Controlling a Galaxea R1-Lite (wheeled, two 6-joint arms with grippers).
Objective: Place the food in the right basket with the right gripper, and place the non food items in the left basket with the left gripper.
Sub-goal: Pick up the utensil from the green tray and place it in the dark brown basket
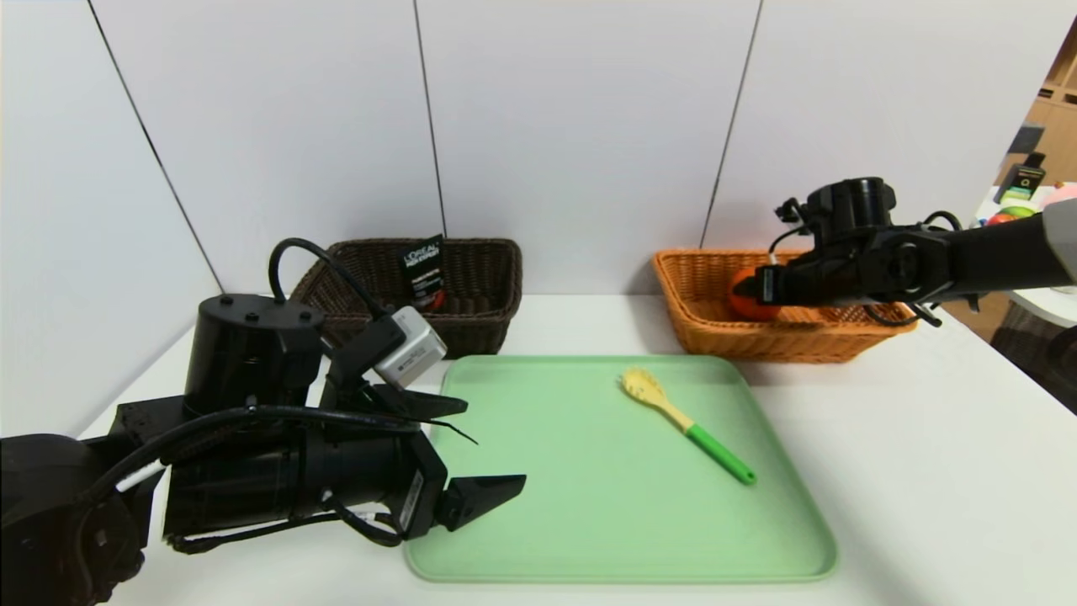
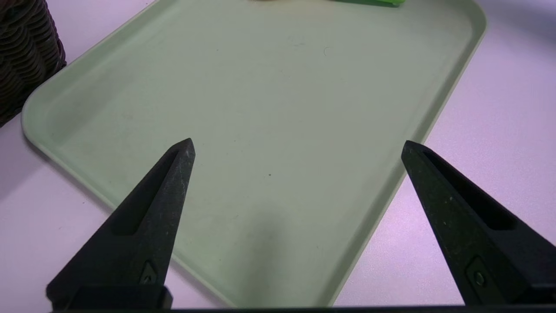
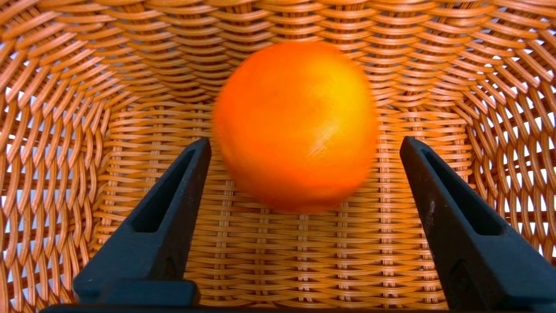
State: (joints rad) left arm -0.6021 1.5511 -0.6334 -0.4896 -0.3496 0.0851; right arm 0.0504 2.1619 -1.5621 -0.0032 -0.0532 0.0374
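Note:
The food, a round orange fruit (image 3: 295, 121), shows blurred inside the orange-tan right basket (image 3: 278, 261), just beyond my right gripper (image 3: 305, 142). That gripper is open, and neither finger touches the fruit. In the head view the fruit (image 1: 743, 296) is in the right basket (image 1: 707, 341) at its left end. My left gripper (image 1: 492, 443) hangs open and empty over the near left corner of the green tray (image 2: 278, 87). The black tube (image 1: 423, 271) stands in the dark left basket (image 1: 480, 328). The yellow-headed, green-handled utensil (image 1: 686, 425) lies on the tray (image 1: 589, 522).
Both baskets stand at the back of the white table (image 1: 925, 471) against the wall. A corner of the dark basket (image 2: 26, 56) is close beside the left gripper. A side shelf with small items (image 1: 1022, 198) is at the far right.

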